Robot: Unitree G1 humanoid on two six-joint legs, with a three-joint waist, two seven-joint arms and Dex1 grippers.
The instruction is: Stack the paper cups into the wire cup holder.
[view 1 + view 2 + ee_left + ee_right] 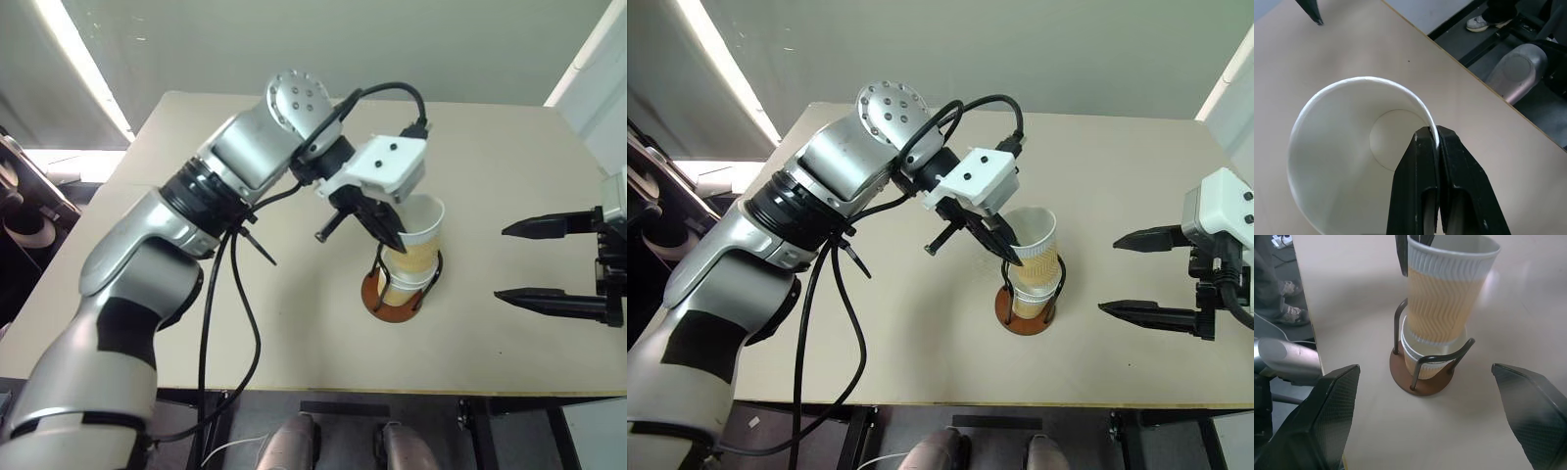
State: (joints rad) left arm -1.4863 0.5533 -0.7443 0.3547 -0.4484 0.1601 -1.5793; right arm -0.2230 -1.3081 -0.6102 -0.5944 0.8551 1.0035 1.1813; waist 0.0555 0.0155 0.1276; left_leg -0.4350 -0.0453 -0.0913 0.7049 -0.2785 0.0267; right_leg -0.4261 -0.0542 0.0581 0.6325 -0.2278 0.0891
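Left hand (pixel 390 235) pinches the rim of a tan-yellow ribbed paper cup (pixel 416 235), tilted, nested in another cup inside the black-wire, brown-based cup holder (pixel 392 294); right hand (pixel 554 259) released beside it.

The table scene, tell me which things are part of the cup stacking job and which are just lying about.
Part of the job:
- top paper cup, its rim pinched by the left gripper
- lower paper cup, seated in the holder
- wire cup holder
- right gripper, open, beside the holder

Just there:
- table
- a person's shoes on the floor

cups (pixel 1442 308) nested in holder (pixel 1422 379)
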